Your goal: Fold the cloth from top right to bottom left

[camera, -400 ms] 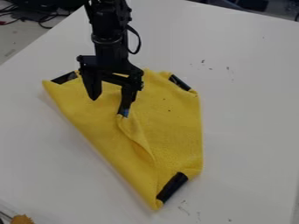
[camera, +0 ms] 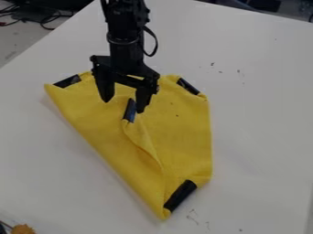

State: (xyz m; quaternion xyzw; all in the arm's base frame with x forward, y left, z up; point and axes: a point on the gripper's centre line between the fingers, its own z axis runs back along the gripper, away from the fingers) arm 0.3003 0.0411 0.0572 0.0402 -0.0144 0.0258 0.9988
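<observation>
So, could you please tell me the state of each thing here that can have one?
Yellow cloth: partly folded, one corner turned in over it.
Gripper: open, its fingers apart.
Arm's cable: bowed outward.
Table: marked with small dark specks.

A white table (camera: 256, 123) spreads across most of the frame, its edge slanting along the upper left. The yellow cloth (camera: 183, 148) lies on it from the left of the frame to right of centre, narrowing towards the bottom. Small dark marks (camera: 238, 71) dot the tabletop in the upper right and below the cloth's lower tip.
</observation>
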